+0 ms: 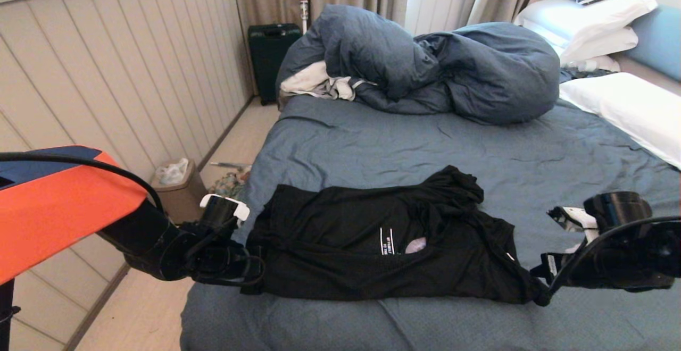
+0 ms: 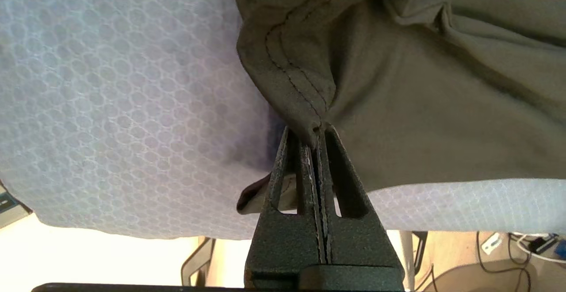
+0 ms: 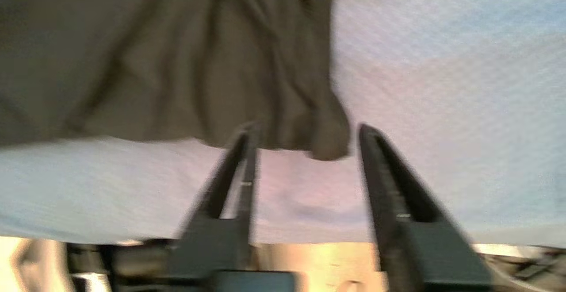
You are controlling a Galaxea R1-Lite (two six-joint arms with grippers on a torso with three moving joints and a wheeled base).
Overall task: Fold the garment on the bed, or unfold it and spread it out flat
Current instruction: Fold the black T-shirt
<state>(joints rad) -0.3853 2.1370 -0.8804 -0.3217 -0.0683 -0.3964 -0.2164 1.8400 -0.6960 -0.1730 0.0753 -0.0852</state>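
The garment (image 1: 383, 244) lies bunched near the bed's (image 1: 404, 149) front edge, not flat yet. The left gripper (image 2: 315, 132) pinches its hem tight. The right gripper (image 3: 305, 141) gapes wide beside the other end, holding nothing.

Small white lettering is seen on the garment (image 1: 387, 241) (too small to be read); nothing else is legible.

Matt black cloth garment (image 1: 372, 244), honeycomb-textured blue bed (image 1: 425, 149) sheet, matt black pincer fingers (image 2: 340, 186)
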